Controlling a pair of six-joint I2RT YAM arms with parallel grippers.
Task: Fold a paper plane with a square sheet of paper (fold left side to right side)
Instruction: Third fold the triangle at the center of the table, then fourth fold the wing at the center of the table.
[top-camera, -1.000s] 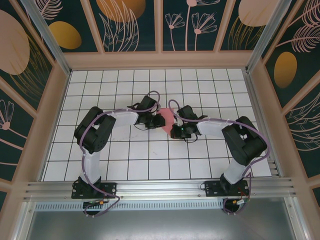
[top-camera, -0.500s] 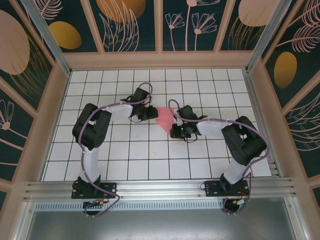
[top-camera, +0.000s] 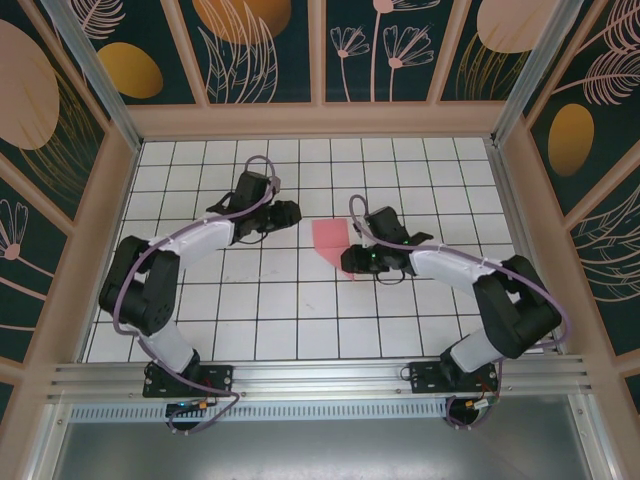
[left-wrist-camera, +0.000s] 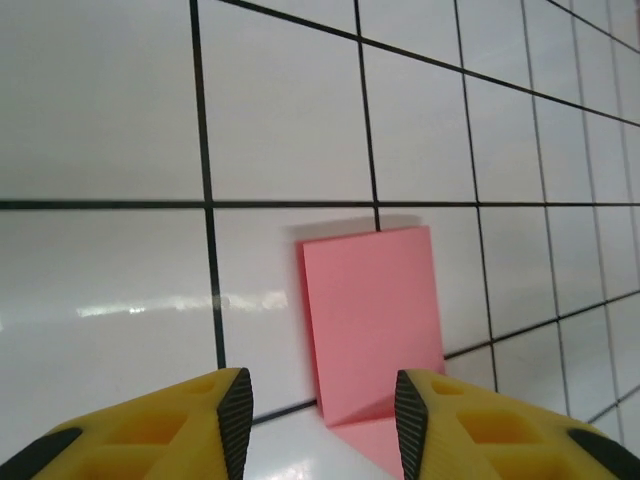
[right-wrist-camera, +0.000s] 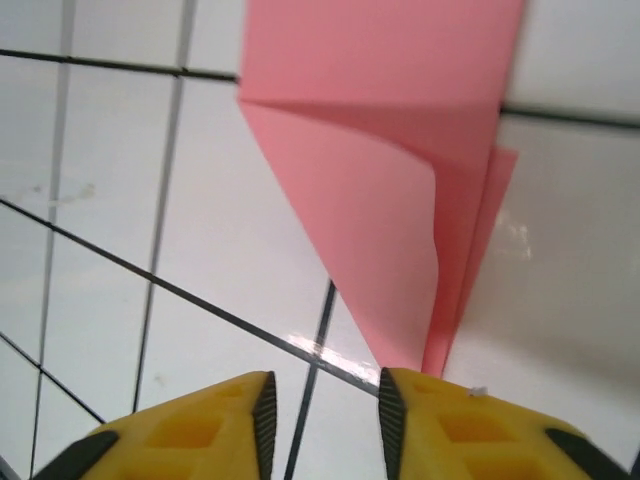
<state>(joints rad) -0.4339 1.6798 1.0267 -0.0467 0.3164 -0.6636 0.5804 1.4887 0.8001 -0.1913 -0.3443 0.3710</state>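
Top external view: a thin salmon-pink sheet of paper (top-camera: 328, 240), already folded, lies on the white tiled table (top-camera: 300, 310) with black grid lines, between the ends of the two arms. Its far part looks like a rectangle, and its near part narrows to a point. The left gripper (top-camera: 292, 213) is to the left of the sheet of paper, near it but clearly apart. The right gripper (top-camera: 346, 263) is at the near right side of the sheet of paper, just beside the pointed end.

Left wrist view: the two yellow fingers (left-wrist-camera: 228, 420) with black pads stand well apart and grip nothing. Between them I see tile and the near end of the sheet of paper. The sheet of paper lies mostly ahead of the fingertips, across a black grid line, and one fold line crosses its near end.

Right wrist view: the yellow fingers (right-wrist-camera: 250, 425) of the right gripper are also parted, with a narrower gap. In this gap there is only tile and a grid line, so this gripper grips nothing. At the pointed end of the sheet of paper the layers lie one on another, and the upper layer curls up a little. This end reaches the top edge of the right-hand finger in the picture. I cannot tell if it touches the finger or only lies just beside it.
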